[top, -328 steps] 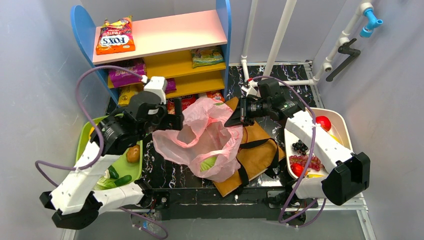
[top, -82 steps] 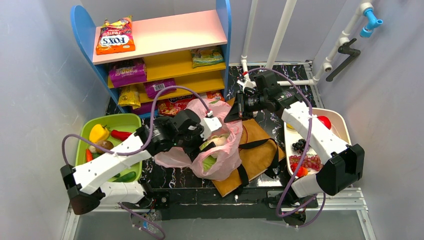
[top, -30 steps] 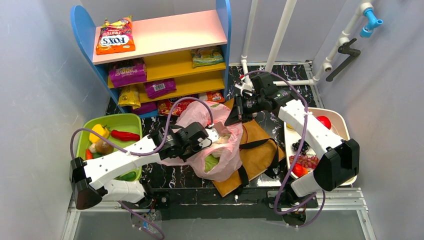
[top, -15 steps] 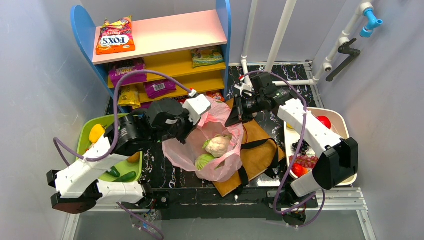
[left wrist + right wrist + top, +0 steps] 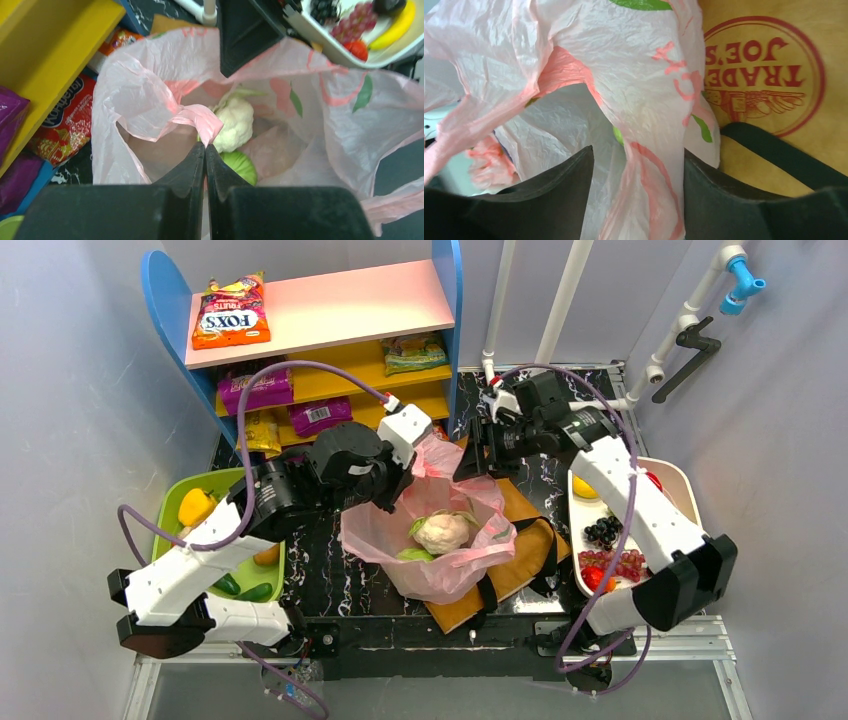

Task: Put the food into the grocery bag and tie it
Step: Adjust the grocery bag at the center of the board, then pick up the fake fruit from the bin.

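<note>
Currently left claw (image 5: 205, 146) is clamped tight on a bunched fold of the grocery bag (image 5: 372, 532) rim, on its shelf side. Over at the right claw (image 5: 638, 150), jaws stand apart with a strip of pink plastic loose between them. Bag sits mouth-up mid tabletop (image 5: 318, 575), partly on the brown Trader Joe's bag (image 5: 774, 30). Inside it: cauliflower (image 5: 443, 532) touching a green vegetable (image 5: 413, 554). Outside it: grapes (image 5: 602, 531) in the white tray (image 5: 692, 485) at right, snack packets (image 5: 255, 390) on the shelf (image 5: 330, 310).
</note>
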Tool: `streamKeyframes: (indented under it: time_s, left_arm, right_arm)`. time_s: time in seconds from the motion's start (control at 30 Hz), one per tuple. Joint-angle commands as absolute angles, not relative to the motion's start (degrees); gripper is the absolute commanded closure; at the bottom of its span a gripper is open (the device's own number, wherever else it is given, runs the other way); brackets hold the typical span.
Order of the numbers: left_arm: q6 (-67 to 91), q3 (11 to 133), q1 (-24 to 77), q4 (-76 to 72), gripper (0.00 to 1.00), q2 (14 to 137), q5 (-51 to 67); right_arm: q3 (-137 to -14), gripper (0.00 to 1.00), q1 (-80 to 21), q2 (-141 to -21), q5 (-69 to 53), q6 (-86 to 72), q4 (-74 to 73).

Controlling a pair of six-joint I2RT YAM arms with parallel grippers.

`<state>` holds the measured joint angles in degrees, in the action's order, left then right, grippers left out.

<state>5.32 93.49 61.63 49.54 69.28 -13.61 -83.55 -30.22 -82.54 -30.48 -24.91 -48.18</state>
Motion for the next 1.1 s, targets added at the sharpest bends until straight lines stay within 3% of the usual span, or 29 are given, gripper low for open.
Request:
streamKeyframes:
  time_s: [0.0, 0.17, 0.2, 0.27, 0.37, 0.47, 0.83, 1.07]
  left_arm:
    - [8.7, 94.5, 61.3, 43.0, 1.0, 66.7, -16.5]
    - [10.0, 94.9, 60.8, 40.0, 1.0, 66.7, -20.4]
    - [9.9, 95.7, 60.4, 39.7, 1.0, 66.9, -21.9]
    - [9.3, 96.8, 60.1, 39.2, 1.0, 67.4, -23.5]
    - [8.3, 96.6, 59.8, 38.7, 1.0, 67.7, -23.5]
    - [7.6, 93.3, 59.8, 35.7, 1.0, 66.1, -24.1]
    - [8.1, 90.9, 59.3, 36.4, 1.0, 65.0, -24.1]
    - [8.6, 91.6, 59.3, 36.9, 1.0, 64.5, -24.5]
  right_arm:
    - [-87.8, 0.31, -30.1, -76.5, -20.3, -24.1, -52.6]
    - [-88.2, 0.26, -30.1, -69.5, -7.4, -26.8, -54.3]
    - [-86.7, 0.24, -30.1, -65.7, 2.1, -27.9, -54.5]
    - [-79.7, 0.23, -30.1, -58.1, 16.1, -29.0, -51.2]
    - [-68.4, 0.19, -29.7, -49.1, 26.7, -30.0, -46.4]
    - [-63.6, 0.16, -27.4, -48.2, 31.7, -31.7, -45.3]
    - [-47.0, 0.14, 7.4, -52.0, 6.5, -52.9, -32.0]
    - [-39.6, 0.13, 14.9, -56.6, 1.6, -59.0, -21.1]
